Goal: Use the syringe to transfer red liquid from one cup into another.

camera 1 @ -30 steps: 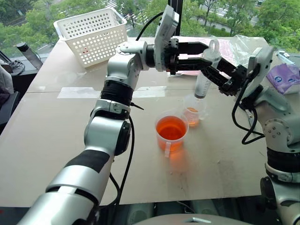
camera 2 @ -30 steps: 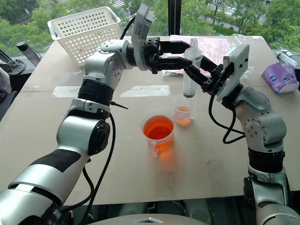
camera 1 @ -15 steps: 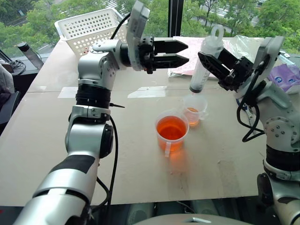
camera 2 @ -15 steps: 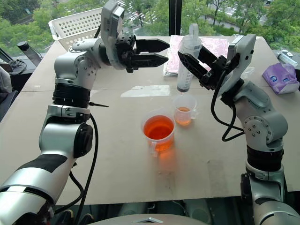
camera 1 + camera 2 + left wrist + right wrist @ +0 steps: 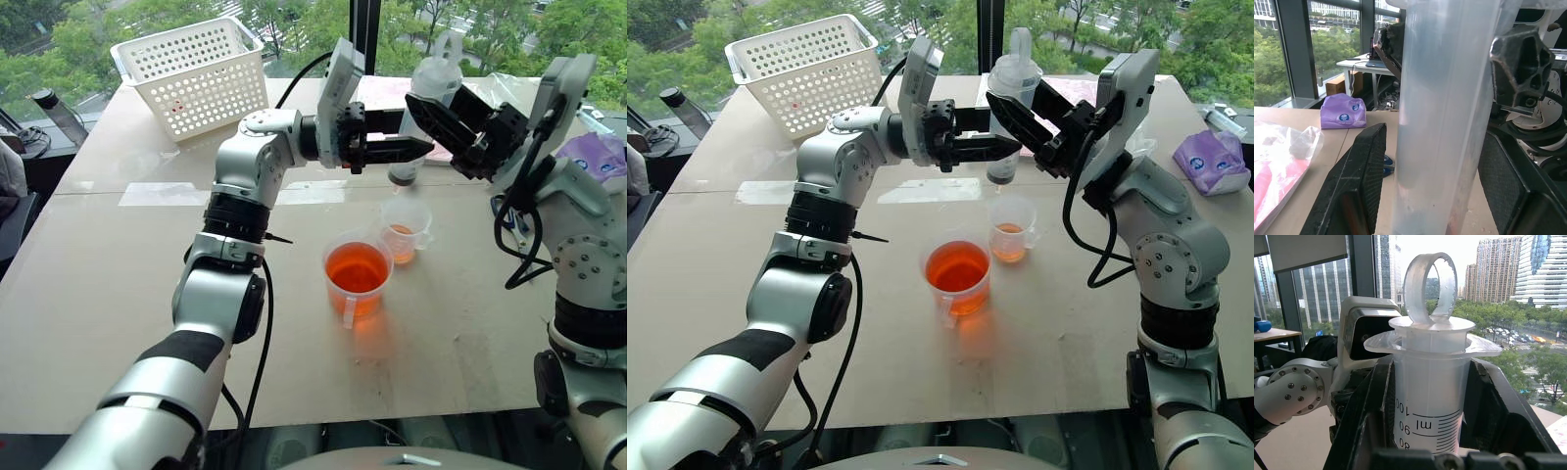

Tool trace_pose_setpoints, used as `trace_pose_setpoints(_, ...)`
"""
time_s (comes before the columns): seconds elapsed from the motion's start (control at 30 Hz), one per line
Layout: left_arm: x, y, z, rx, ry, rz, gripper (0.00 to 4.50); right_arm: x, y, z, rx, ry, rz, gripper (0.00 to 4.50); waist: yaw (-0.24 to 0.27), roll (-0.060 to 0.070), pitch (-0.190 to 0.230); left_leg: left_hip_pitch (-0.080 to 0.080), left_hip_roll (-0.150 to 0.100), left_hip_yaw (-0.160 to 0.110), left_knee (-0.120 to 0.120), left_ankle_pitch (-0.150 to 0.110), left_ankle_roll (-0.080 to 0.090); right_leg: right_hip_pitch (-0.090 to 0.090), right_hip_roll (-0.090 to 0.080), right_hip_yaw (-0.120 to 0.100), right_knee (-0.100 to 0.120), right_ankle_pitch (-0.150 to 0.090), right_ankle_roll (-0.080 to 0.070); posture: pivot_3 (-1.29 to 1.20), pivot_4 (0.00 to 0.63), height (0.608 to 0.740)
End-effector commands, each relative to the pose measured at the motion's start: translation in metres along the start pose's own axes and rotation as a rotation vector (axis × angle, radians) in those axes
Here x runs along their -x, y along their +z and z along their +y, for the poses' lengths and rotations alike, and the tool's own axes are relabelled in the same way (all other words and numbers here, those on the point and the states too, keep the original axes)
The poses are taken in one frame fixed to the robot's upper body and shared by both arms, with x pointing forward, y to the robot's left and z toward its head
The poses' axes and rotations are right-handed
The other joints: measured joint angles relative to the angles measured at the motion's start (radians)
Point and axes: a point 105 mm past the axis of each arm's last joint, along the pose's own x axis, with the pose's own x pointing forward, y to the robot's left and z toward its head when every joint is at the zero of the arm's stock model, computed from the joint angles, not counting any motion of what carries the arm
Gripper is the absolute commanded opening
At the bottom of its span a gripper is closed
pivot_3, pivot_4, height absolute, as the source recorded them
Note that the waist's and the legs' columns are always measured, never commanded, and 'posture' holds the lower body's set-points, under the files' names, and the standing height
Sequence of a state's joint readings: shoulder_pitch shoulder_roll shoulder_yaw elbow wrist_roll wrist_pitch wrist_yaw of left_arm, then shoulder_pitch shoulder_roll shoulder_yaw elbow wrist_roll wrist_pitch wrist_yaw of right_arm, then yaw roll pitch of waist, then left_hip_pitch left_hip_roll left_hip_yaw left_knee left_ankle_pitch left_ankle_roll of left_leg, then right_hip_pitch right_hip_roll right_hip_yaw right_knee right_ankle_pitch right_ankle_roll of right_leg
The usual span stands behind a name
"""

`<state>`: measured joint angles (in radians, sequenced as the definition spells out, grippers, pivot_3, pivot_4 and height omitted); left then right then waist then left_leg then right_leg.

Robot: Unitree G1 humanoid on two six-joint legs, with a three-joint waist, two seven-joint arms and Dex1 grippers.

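Above a tan table [image 5: 118, 294], the right gripper [image 5: 1024, 122] holds the syringe [image 5: 1007, 108] upright by its upper barrel, jaws clamped on either side just below the flange, plunger pushed fully in with its ring on top; the syringe's stained tip hangs in the air over the small cup [image 5: 1011, 227], not touching it; the left gripper [image 5: 416, 149] reaches in level from the other side, its jaws parted with one finger [image 5: 1359, 181] on each flank of the lower barrel, and whether those pads actually touch the plastic is hard to say from the wrist view; the barrel looks empty of liquid, though its lower end is partly masked by the fingers; the small cup stands on the table with a shallow layer of red liquid [image 5: 1008, 235] at its base; just beside it, nearer the robot, the handled beaker [image 5: 958, 276] holds a deeper pool of the same liquid, handle turned toward the robot; a white basket [image 5: 196, 73] sits at the table's far left corner; a purple pack [image 5: 1212, 162] lies at the far right edge.
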<state>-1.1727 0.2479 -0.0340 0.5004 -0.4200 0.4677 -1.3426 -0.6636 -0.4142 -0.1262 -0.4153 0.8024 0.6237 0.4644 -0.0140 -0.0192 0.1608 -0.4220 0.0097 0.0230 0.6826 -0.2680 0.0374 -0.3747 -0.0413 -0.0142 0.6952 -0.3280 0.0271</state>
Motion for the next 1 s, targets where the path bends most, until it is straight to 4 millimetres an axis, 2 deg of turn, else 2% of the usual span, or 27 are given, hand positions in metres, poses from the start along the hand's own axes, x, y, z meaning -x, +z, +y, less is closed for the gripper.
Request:
trace_pose_setpoints(0.03,-0.008,0.015,-0.005,-0.055,-0.029,-0.014,2.22,-0.002,0.012,0.011,0.022,0.041,-0.043,1.49,0.000,0.000,0.000,0.000,0.000,0.000,0.000,0.000,0.000,0.000,0.000,0.000,0.000,0.000,0.000,0.00,0.150,0.740)
trace_pose_setpoints(0.1,-0.007,0.015,-0.004,-0.050,-0.027,-0.015,1.63,-0.001,0.012,0.010,0.019,0.038,-0.041,1.49,0.001,0.000,0.000,0.000,0.000,0.000,0.000,0.000,0.000,0.000,0.000,0.000,0.000,0.000,0.000,0.00,0.150,0.740)
trace_pose_setpoints(0.17,-0.007,0.014,-0.004,-0.050,-0.027,-0.012,1.45,-0.001,0.012,0.009,0.014,0.034,-0.039,1.49,0.001,0.000,0.000,0.000,0.000,0.000,0.000,0.000,0.000,0.000,0.000,0.000,0.000,0.000,0.000,0.00,0.150,0.740)
trace_pose_setpoints(0.23,-0.007,0.014,-0.003,-0.050,-0.023,-0.009,1.45,-0.001,0.011,0.008,0.012,0.032,-0.038,2.50,0.001,0.000,0.000,0.000,0.000,0.000,0.000,0.000,0.000,0.000,0.000,0.000,0.000,0.000,0.000,0.00,0.150,0.740)
trace_pose_setpoints(0.3,-0.006,0.013,-0.002,-0.050,-0.016,-0.007,1.45,0.000,0.011,0.008,0.010,0.031,-0.037,3.02,0.001,0.000,0.000,0.000,0.000,0.000,0.000,0.000,0.000,0.000,0.000,0.000,0.000,0.000,0.000,0.00,0.150,0.740)
trace_pose_setpoints(0.33,-0.006,0.013,-0.001,-0.051,-0.009,-0.006,1.45,0.000,0.012,0.008,0.014,0.026,-0.038,3.69,0.001,0.000,0.000,0.000,0.000,0.000,0.000,0.000,0.000,0.000,0.000,0.000,0.000,0.000,0.000,0.00,0.150,0.740)
trace_pose_setpoints(0.4,-0.004,0.013,0.001,-0.054,0.006,-0.006,1.45,0.001,0.012,0.006,0.018,0.013,-0.036,4.49,0.001,0.000,0.000,0.000,0.000,0.000,0.000,0.000,0.000,0.000,0.000,0.000,0.000,0.000,0.000,0.00,0.150,0.740)
trace_pose_setpoints(0.5,0.001,0.017,0.009,-0.070,0.061,-0.011,1.45,0.009,0.009,0.004,0.028,0.011,-0.004,4.50,0.002,0.000,0.000,0.000,0.000,0.000,0.000,0.000,0.000,0.000,0.000,0.000,0.000,0.000,0.000,0.00,0.150,0.740)
trace_pose_setpoints(0.63,0.015,0.032,0.019,-0.110,0.153,-0.027,1.45,0.026,0.005,-0.008,0.042,-0.038,0.049,4.50,0.002,0.000,0.000,0.000,0.000,0.000,0.000,0.000,0.000,0.000,0.000,0.000,0.000,0.000,0.000,0.00,0.150,0.740)
trace_pose_setpoints(0.77,0.045,0.059,0.024,-0.140,0.300,-0.041,1.45,0.048,0.009,-0.024,0.051,-0.134,0.100,4.50,0.000,0.000,0.000,0.000,0.000,0.000,0.000,0.000,0.000,0.000,0.000,0.000,0.000,0.000,0.000,0.00,0.150,0.740)
trace_pose_setpoints(0.83,0.062,0.064,0.025,-0.135,0.386,-0.011,1.45,0.061,0.006,-0.029,0.047,-0.175,0.162,4.50,-0.001,0.000,0.000,0.000,0.000,0.000,-0.001,0.000,0.000,0.000,0.000,0.000,0.000,0.000,0.000,0.00,0.150,0.740)
trace_pose_setpoints(0.93,0.089,0.056,0.024,-0.082,0.522,0.089,1.45,0.083,-0.004,-0.029,0.010,-0.208,0.290,4.50,0.000,0.000,0.000,0.000,0.000,0.000,-0.002,0.000,0.000,0.000,0.000,0.000,0.000,0.000,0.000,0.00,0.150,0.740)
trace_pose_setpoints(1.0,0.117,0.034,0.019,-0.034,0.667,0.220,1.45,0.108,-0.022,-0.031,-0.004,-0.260,0.481,4.50,0.002,0.000,0.000,0.000,0.000,0.000,-0.002,0.000,0.000,0.000,0.000,0.000,0.000,0.000,0.000,0.00,0.150,0.740)
